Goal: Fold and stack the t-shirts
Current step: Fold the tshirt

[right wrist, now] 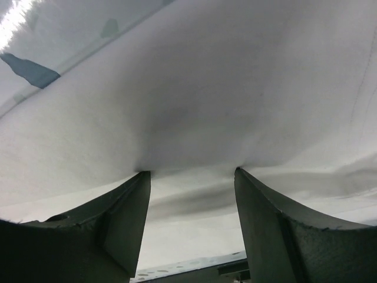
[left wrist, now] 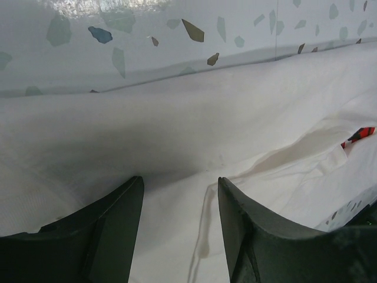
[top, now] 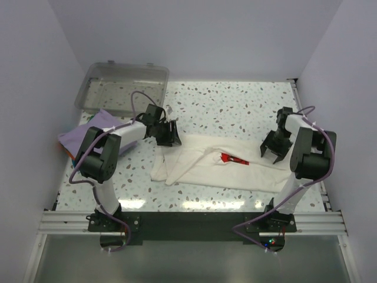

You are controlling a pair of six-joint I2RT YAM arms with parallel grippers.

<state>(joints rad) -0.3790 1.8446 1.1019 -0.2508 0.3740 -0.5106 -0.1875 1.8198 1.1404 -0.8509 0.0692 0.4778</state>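
- White table (top: pixel 235 100) with little coloured specks fills most of the top view. It is the flat place where the folding gets done.
- Cream-white t-shirt (top: pixel 200 168) lies across the middle of the table, nearer the near edge, and reaches toward the right edge. It is partly spread and a bit bunched on its left side, so I think the folding is not done yet.
- Clear plastic bin (top: pixel 123 76) sits upright at the far left corner, out of the way.
- Purple t-shirt (top: pixel 85 134) rests at the left edge, just in front of the bin. It looks like it is waiting there for its turn or for the stack.
- Left claw (top: pixel 168 137) is down on the cream shirt's far left end. Its two fingers (left wrist: pixel 118 224) are spread apart with cloth under them, not pinched.
- Right claw (top: pixel 272 150) is on the shirt's right end near the right edge, fingers (right wrist: pixel 277 230) spread wide too. One claw at each end likely means both ends get lifted together.
- Red logo (top: pixel 231 158) peeks out of a crease in the middle of the shirt.
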